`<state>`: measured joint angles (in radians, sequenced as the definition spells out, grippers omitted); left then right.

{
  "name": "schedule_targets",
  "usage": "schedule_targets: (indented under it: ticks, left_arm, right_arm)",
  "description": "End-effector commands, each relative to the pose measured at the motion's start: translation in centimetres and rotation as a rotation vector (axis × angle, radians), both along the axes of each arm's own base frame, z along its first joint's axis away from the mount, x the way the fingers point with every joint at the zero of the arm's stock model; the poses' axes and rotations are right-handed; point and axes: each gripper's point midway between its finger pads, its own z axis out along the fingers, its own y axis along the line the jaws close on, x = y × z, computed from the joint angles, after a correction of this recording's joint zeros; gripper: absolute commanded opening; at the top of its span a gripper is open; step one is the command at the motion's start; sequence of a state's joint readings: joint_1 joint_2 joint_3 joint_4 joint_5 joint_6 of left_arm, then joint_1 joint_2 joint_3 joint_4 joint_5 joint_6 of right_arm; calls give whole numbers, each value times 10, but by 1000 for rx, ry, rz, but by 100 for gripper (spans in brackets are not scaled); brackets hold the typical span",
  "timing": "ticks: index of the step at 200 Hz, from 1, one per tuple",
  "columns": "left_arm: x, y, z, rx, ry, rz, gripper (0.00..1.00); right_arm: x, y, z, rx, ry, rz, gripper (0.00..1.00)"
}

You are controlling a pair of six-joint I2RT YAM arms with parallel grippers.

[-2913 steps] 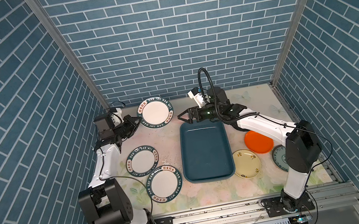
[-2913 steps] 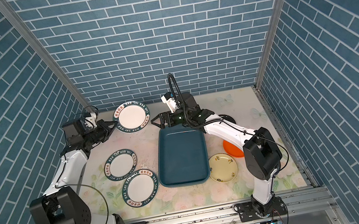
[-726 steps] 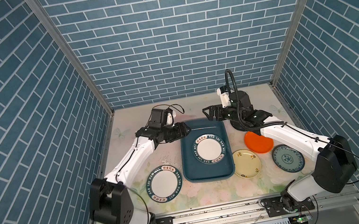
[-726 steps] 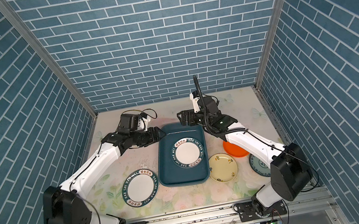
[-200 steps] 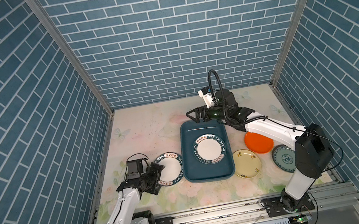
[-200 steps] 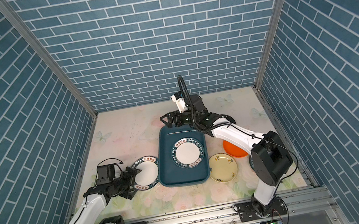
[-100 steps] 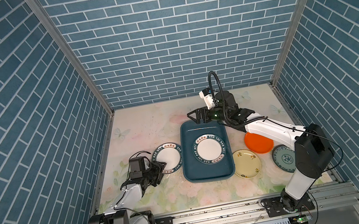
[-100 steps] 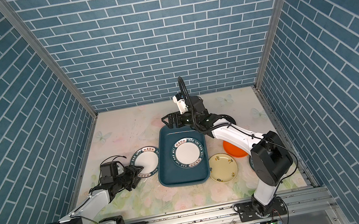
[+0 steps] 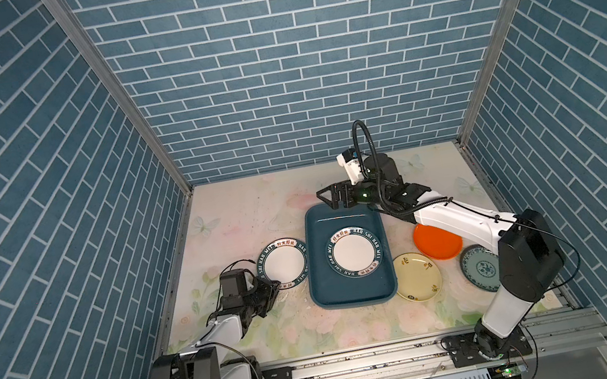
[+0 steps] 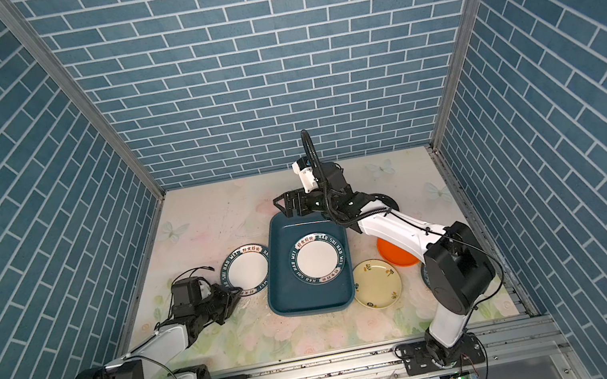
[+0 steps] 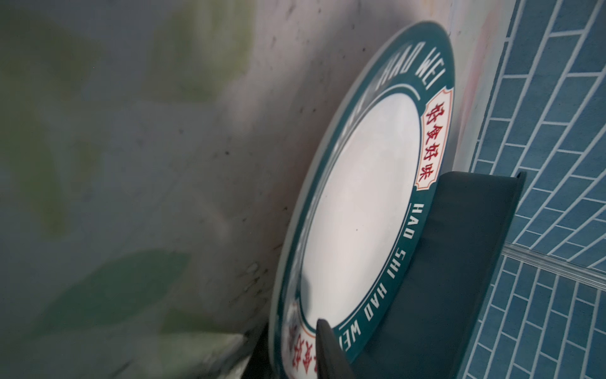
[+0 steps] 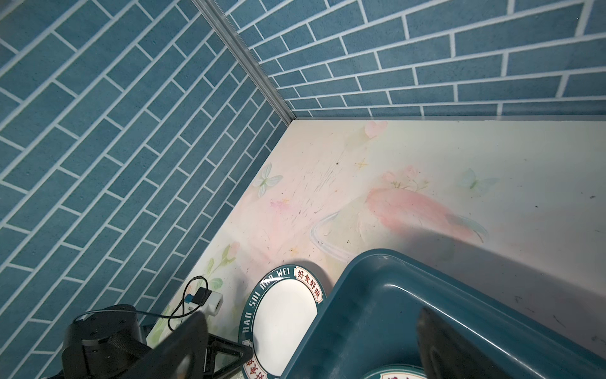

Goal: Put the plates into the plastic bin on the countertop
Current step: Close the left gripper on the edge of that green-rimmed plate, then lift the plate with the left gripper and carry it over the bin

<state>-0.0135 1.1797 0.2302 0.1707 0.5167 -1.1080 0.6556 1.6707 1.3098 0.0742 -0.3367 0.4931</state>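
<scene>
Partly hidden behind right arm [image 9: 455, 220]: blue-patterned plate [image 9: 478, 267], orange plate [image 9: 436, 247]. The left gripper [image 9: 272, 287] pinches near rim of lettered plate [image 9: 282, 262], just beside plastic bin [image 9: 354, 294] on countertop [image 9: 241, 227]. The right gripper [image 9: 337, 198] hangs wide open over bin's far end.

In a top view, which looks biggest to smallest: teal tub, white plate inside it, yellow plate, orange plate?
dark teal rectangular plastic bin
white round plate with green lettered rim
cream-yellow round plate and orange round plate: alike; orange partly hidden
</scene>
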Motion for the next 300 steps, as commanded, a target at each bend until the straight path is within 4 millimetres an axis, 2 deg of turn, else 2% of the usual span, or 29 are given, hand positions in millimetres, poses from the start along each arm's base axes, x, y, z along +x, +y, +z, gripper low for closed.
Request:
schedule_targets:
  ticks: [1, 25, 55, 128, 155, 207, 246, 268, 276, 282, 300]
  left_arm:
    - [-12, 5, -16, 35, 55, 11, 19]
    - [-9, 4, -12, 6, 52, 40, 8]
    - [-2, 4, -3, -22, 15, 65, 4]
    - [15, 8, 43, -22, -98, 96, 2]
    - [22, 11, 69, -16, -160, 113, 2]
    - [41, 12, 136, 70, -290, 41, 2]
    - [58, -15, 164, 32, -348, -84, 2]
    - [66, -40, 173, 36, -374, -175, 2]
    - [67, -50, 170, 37, -370, -212, 2]
    - [72, -58, 180, 35, -398, -240, 2]
    - [77, -81, 180, 38, -388, -326, 2]
  right_arm:
    - [-2, -5, 14, 8, -30, -13, 99]
    - [-1, -5, 14, 9, -31, -13, 99]
    - [-1, -4, 13, 7, -29, -12, 99]
    - [-1, -4, 14, 9, -32, -13, 99]
    - [-2, -5, 16, 12, -35, -14, 99]
    - [-1, -11, 22, 8, -59, -38, 99]
    - [1, -27, 25, -39, -74, -93, 99]
    - [2, -42, 25, -65, -73, -141, 99]
    - [3, -48, 24, -73, -70, -158, 99]
    - [3, -52, 23, -78, -67, -170, 99]
    - [5, -67, 22, -94, -57, -221, 99]
